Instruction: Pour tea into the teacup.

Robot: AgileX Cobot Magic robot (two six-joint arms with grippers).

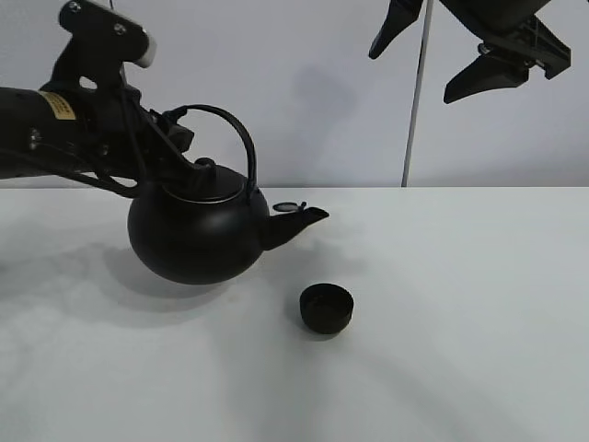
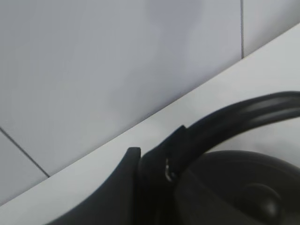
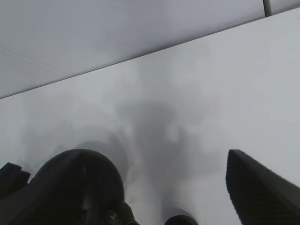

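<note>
Return phase: left gripper (image 1: 177,129) clenches the kettle (image 1: 198,238) by its handle; right gripper (image 1: 411,74) hangs released. We must next lower the kettle onto the table away from the teacup (image 1: 326,307), then let go.

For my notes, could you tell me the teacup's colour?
The teacup is matte black; exterior high view.

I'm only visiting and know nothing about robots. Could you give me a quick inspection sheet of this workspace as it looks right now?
Surface: white table, no spills seen.
Job's things: black kettle at left, its spout pointing right; the teacup stands upright, apart from the kettle and nearer the camera than the spout.
Clutter: nothing seen.
Grippers: left gripper shut on the kettle's arched handle; right gripper open, empty, raised high above the table.
Cables: dark cables along the left arm.
Surroundings: plain pale wall with a thin panel seam.
</note>
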